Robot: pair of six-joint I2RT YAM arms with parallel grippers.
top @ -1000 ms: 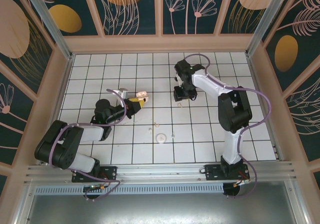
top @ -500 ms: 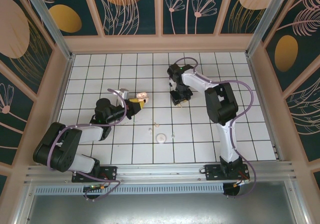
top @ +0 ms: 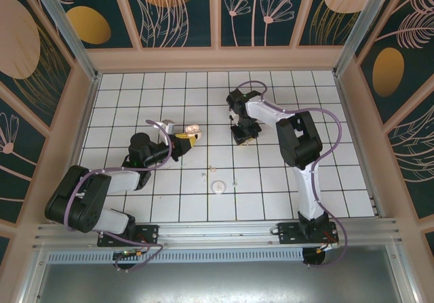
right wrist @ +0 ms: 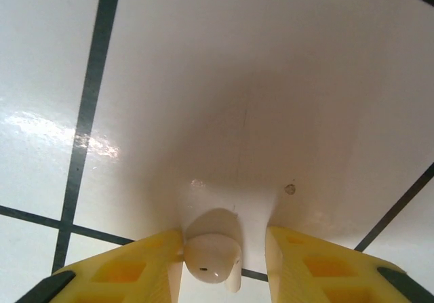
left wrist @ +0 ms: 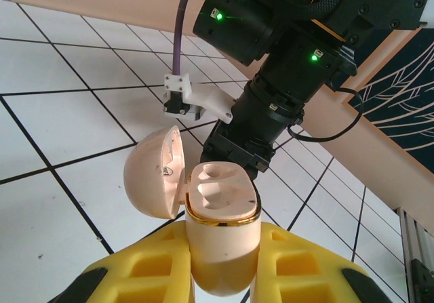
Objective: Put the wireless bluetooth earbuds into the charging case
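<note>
Slippage is the risk: right hand (right wrist: 224, 262), part-open astride an earbud (right wrist: 211, 257) on the worktop (right wrist: 271, 79), may pinch off-centre and flick it away. Left hand (left wrist: 220, 269) grips the open case (left wrist: 220, 208), 9 o'clock from the earbud.

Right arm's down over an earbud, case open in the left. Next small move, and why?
Probably close the right gripper onto the earbud before any lift. It lies on the tile between the jaws, close to one, with a gap to the other, so it looks ungripped. The charging case sits open in the left gripper, both wells empty.
</note>
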